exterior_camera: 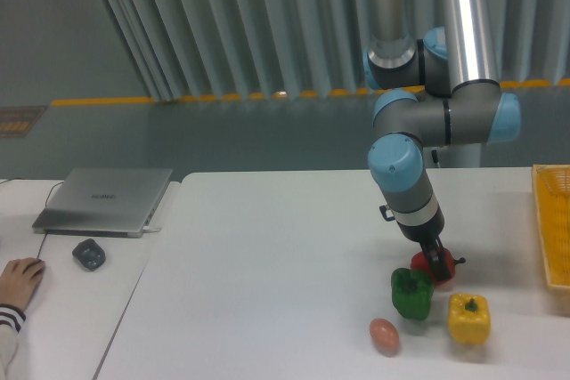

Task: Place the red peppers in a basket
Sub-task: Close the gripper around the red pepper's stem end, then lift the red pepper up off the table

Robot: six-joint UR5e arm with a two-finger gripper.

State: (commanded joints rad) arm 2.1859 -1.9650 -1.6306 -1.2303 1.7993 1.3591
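the shiny red bell pepper [427, 263] sits on the white table [267, 264], touching the green pepper [411, 294] and near the yellow pepper [468, 319]. the black two-finger gripper [437, 262] is right on top of it, pointing down. i cannot tell if it is squeezing. the yellow-orange mesh plastic basket [554, 224] waits far off to the side.

Tight around the red pepper [424, 263]: green pepper [411, 294] touching at 7 o'clock, yellow pepper [468, 319] at 5. Open tabletop toward 9.
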